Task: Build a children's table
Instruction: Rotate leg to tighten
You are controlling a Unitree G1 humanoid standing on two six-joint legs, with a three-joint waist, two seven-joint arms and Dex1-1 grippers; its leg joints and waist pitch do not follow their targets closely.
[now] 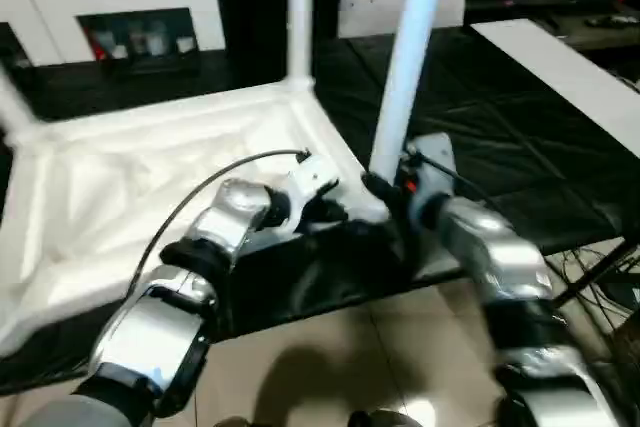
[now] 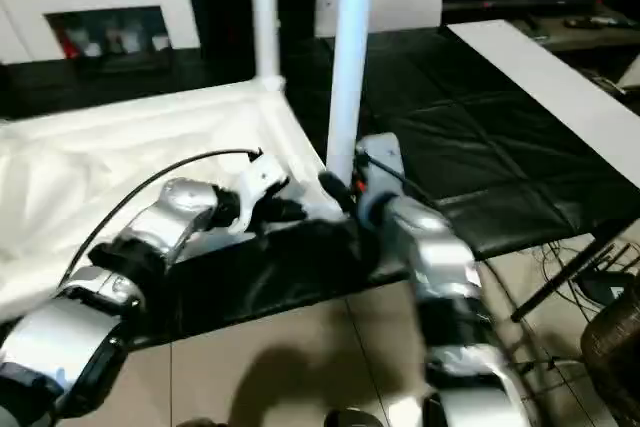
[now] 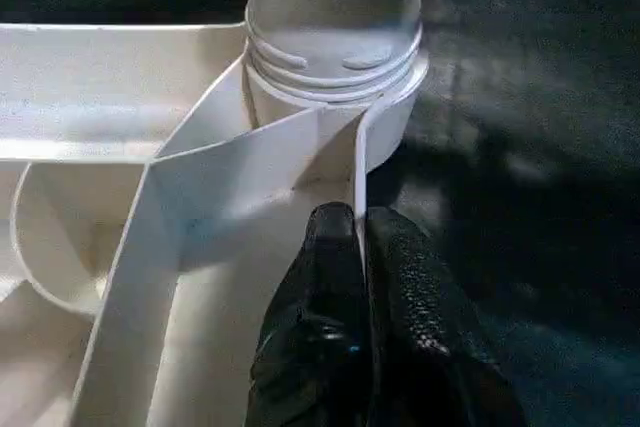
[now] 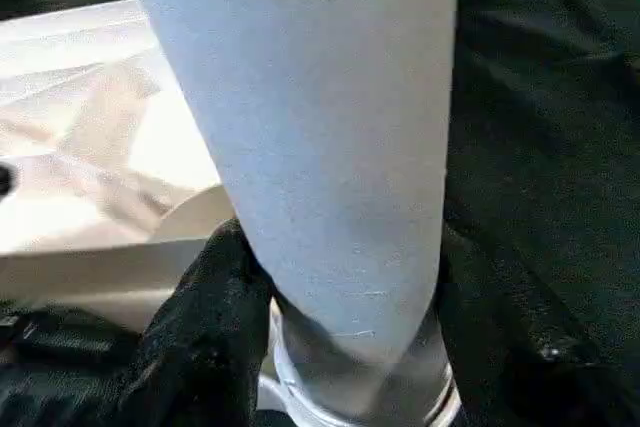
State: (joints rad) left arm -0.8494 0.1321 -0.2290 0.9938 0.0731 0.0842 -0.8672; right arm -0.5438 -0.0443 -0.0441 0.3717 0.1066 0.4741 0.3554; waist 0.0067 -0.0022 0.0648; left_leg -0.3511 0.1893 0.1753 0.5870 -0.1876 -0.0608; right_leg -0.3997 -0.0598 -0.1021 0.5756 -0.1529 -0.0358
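The children's table top (image 1: 150, 167) lies upside down on a black mat, ribbed underside up. A white leg (image 1: 405, 67) stands upright in its near right corner socket (image 3: 335, 57). My right gripper (image 1: 385, 192) is shut on this leg's base, one black finger (image 4: 210, 297) on each side of it. My left gripper (image 3: 358, 242) is shut on the thin rim of the top just beside that socket. A second leg (image 1: 300, 17) stands in the far corner, and a third leg (image 1: 12, 107) rises at the left edge.
The black mat (image 1: 480, 127) ends close in front of my arms, with tiled floor (image 1: 330, 347) below. A flat white board (image 1: 570, 67) lies at the right. A white cabinet with glass doors (image 1: 130, 7) stands behind. Cables (image 1: 600, 267) hang at the right.
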